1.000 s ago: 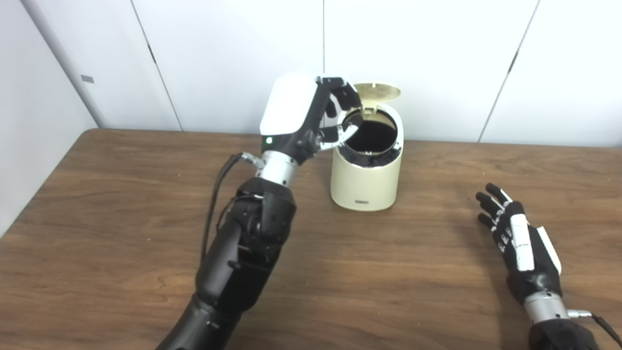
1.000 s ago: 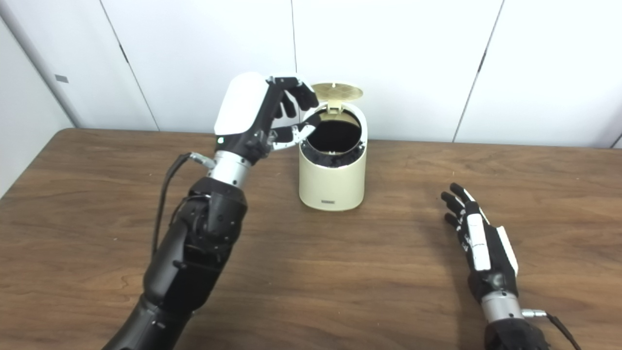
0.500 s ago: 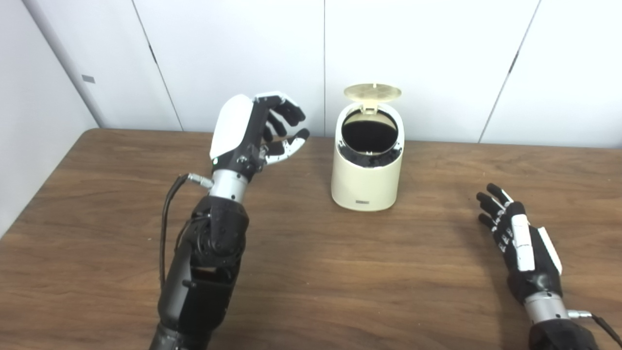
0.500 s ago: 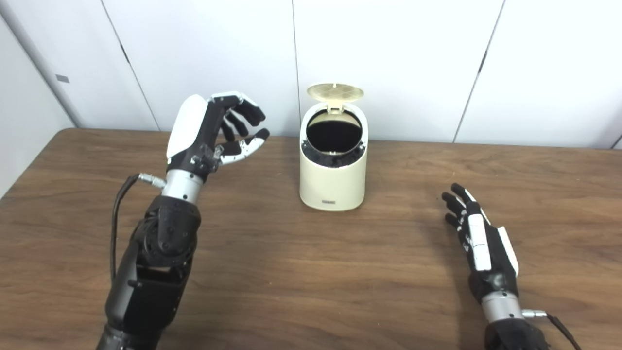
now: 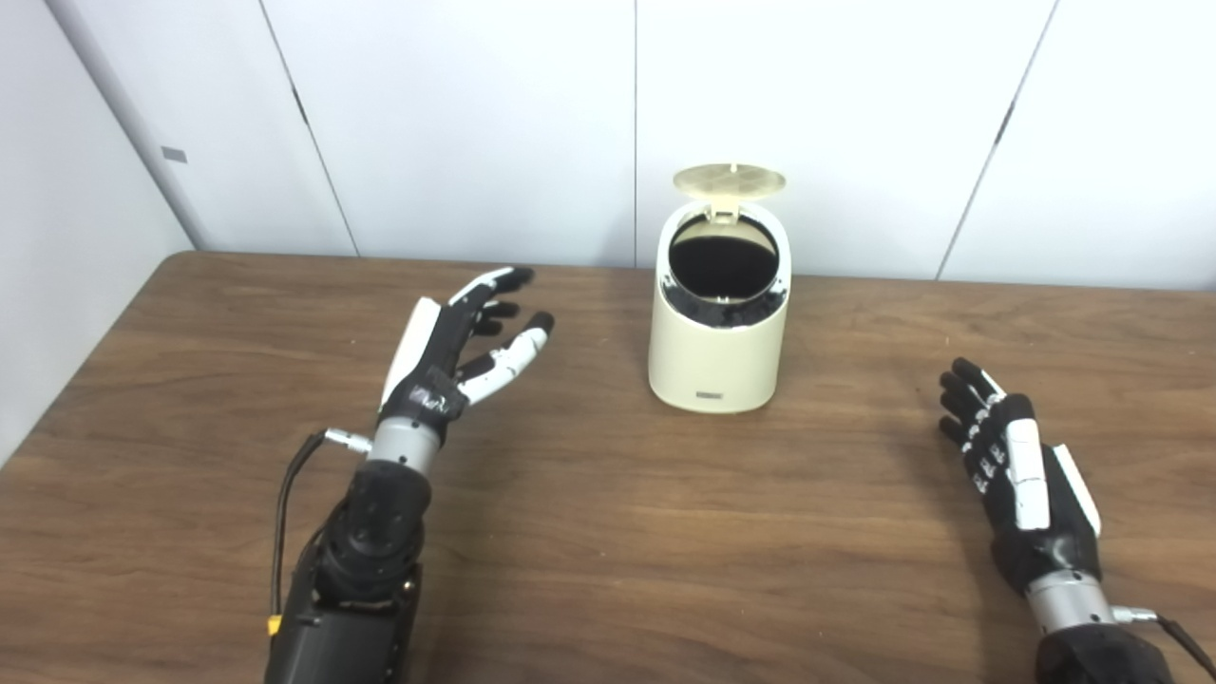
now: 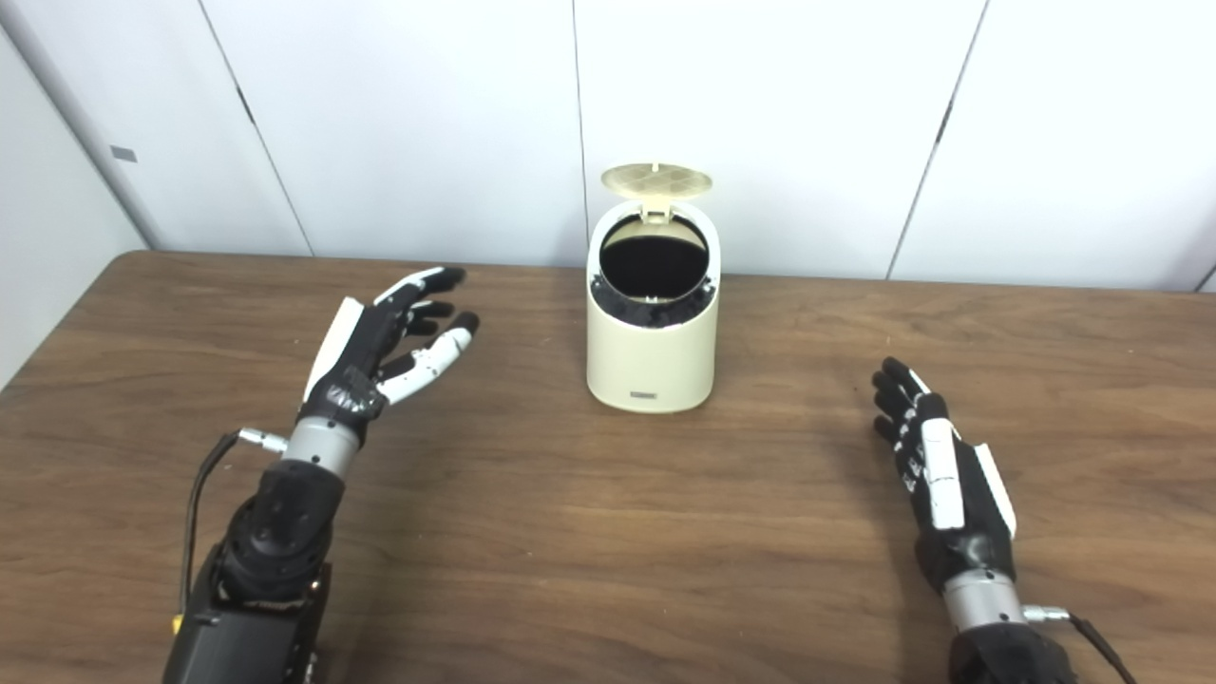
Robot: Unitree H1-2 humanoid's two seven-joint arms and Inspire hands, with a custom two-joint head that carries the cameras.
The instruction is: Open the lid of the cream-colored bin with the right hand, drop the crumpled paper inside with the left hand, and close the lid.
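1. Left eye view: The cream-colored bin [image 5: 717, 328] stands upright on the brown wooden table [image 5: 589, 532], near the far edge and close to the white wall [image 5: 475, 114]. Its round lid [image 5: 729, 179] is lifted and stands up behind the dark opening. The left robot hand [image 5: 456, 347] is well above the table, to the left of the bin and well apart from it. This robot hand is released, with fingers [image 5: 513, 350] spread and pointing toward the bin, and it holds nothing. The right robot hand [image 5: 1012, 470] is held above the table to the right of the bin and nearer to the camera, also well apart from it. It is flat, the fingers are stretched forward, and it is empty.

2. Right eye view: The same bin [image 6: 652, 328] is a little right of the middle, with the lid [image 6: 656, 178] raised. The inside is dark, so I cannot tell what lies in it. The left robot hand [image 6: 380, 351] is released and empty, left of the bin. The right robot hand [image 6: 940, 484] is held flat and released above the table [image 6: 589, 532], to the right of the bin and not touching it.
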